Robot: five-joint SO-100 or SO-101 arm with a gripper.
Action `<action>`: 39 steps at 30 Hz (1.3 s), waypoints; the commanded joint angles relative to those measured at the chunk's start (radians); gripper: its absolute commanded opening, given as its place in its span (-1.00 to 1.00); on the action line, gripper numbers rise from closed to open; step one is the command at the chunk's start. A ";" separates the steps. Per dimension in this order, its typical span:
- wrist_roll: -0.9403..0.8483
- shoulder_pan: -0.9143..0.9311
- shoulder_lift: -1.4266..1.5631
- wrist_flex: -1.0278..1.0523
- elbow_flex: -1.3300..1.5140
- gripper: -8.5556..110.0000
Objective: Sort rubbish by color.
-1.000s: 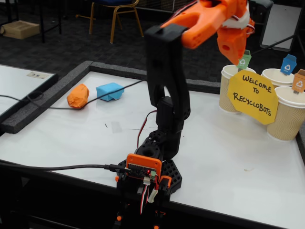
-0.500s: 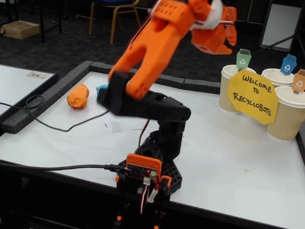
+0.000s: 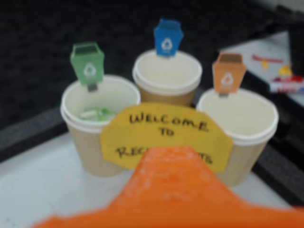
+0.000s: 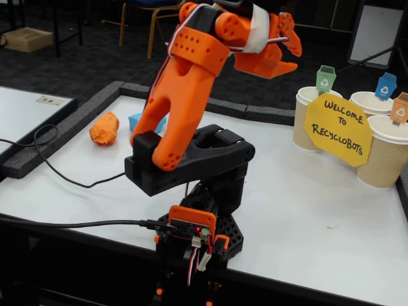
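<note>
The orange wad lies at the far left of the white table in the fixed view. Beside it the light blue wad shows only partly behind my orange arm. The light green wad rests inside the paper cup with the green tag in the wrist view. My gripper hangs high above the table, left of the cups, open and holding nothing. One orange finger fills the bottom of the wrist view, pointing at the cups.
Three paper cups stand at the right edge behind a yellow "Welcome to Recyclobots" sign, tagged green, blue and orange. Black foam borders the table. A black cable crosses the left side.
The arm has swung back from above the green-tagged cup. Its upper link folded down low over the base, and the gripper moved left, away from the cups.
</note>
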 commanded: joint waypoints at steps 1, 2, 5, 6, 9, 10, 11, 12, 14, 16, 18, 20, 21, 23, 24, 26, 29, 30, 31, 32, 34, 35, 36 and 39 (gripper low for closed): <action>-0.006 0.025 0.003 -0.003 -0.020 -0.85; -0.006 0.025 0.003 -0.006 -0.020 -0.85; -0.006 0.025 0.003 -0.011 -0.020 -0.85; -0.006 0.025 0.003 -0.011 -0.020 -0.85; -0.006 0.025 0.003 -0.020 -0.018 -0.85; -0.006 0.025 0.003 -0.021 -0.017 -0.85; -0.006 0.025 0.003 -0.026 -0.015 -0.85; -0.006 0.025 0.003 -0.031 -0.014 -0.85; -0.008 0.023 0.002 -0.040 -0.011 -0.85; -0.008 -0.002 0.002 -0.048 -0.005 -0.85; -0.008 -0.064 0.002 -0.049 0.008 -0.85; -0.008 -0.132 -0.003 -0.055 0.021 -0.85; -0.008 -0.158 -0.006 -0.064 0.031 -0.85; -0.008 -0.215 -0.023 -0.086 0.049 -0.85; -0.008 -0.250 -0.035 -0.089 0.052 -0.85; -0.008 -0.334 -0.069 -0.094 0.054 -0.85; -0.008 -0.477 -0.100 -0.097 0.055 -0.85; -0.008 -0.529 -0.104 -0.100 0.057 -0.85; -0.008 -0.577 -0.106 -0.103 0.058 -0.85; -0.008 -0.624 -0.106 -0.104 0.060 -0.85; -0.008 -0.709 -0.107 -0.114 0.061 -0.85; -0.008 -0.747 -0.109 -0.118 0.064 -0.85; -0.008 -0.790 -0.109 -0.123 0.067 -0.85; -0.008 -0.922 -0.109 -0.123 0.080 -0.85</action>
